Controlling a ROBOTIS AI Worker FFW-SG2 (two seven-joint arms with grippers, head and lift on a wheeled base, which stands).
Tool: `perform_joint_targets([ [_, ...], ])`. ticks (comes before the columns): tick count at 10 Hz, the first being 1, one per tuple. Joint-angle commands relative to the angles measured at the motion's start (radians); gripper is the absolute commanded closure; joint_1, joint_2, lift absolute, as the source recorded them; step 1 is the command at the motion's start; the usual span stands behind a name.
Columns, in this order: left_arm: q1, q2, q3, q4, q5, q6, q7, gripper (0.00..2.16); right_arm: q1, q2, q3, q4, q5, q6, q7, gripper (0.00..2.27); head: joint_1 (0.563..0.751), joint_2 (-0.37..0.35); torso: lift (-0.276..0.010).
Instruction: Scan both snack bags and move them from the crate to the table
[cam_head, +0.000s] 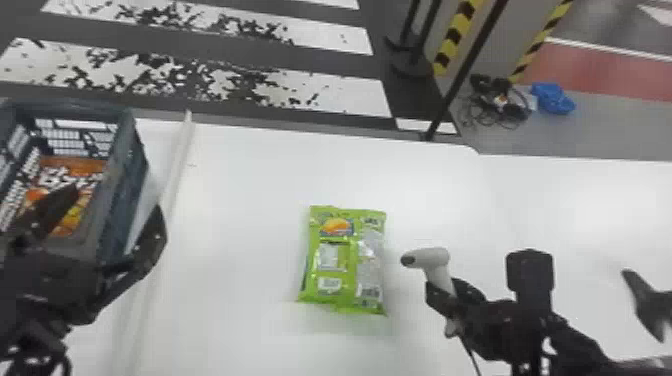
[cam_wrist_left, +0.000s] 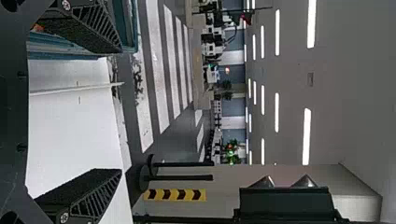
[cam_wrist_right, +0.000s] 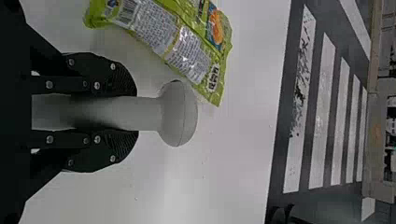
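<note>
The white bench (cam_head: 240, 225) fills the middle and lower part of the head view, and the crate (cam_head: 122, 175) stands at its left edge. The left gripper (cam_head: 117, 199) is at the left of the frame by the crate's right wall, its fingers spread with nothing between them: one reaches over the crate, the other stands outside that wall. At the lower right, the right gripper (cam_head: 452, 295) is clenched on the handle of the scanner. The green bag (cam_head: 345, 260) lies flat on the bench just below the centre of the frame, apart from both grippers, a barcode at its lower right. The orange bag (cam_head: 75, 164) lies in the crate, at the left. Smallest is the scanner (cam_head: 430, 257), its head turned towards the green bag and just to its right. The step in hand looks to be the first bag's scan; whether it has been read cannot be told. If it has, the next move calls for the left gripper to go down inside the crate, clear of the wall, and close on the orange bag; otherwise the scanner needs aiming at the barcode first.
</note>
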Motion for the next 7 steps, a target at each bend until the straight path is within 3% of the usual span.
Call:
perform_joint_targets([
  [1, 0.001, -0.001, 0.001, 0.001, -0.002, -0.001, 0.0, 0.08, 0.041, 0.018, 0.006, -0.067, -0.002, 0.088, 0.02, 2.25, 0.695, -0.185, -0.088],
  [7, 0.002, -0.003, 0.006, 0.001, -0.002, -0.004, 0.0, 0.08, 0.122, 0.041, 0.01, -0.268, -0.023, 0.312, 0.081, 2.25, 0.695, -0.134, -0.088],
])
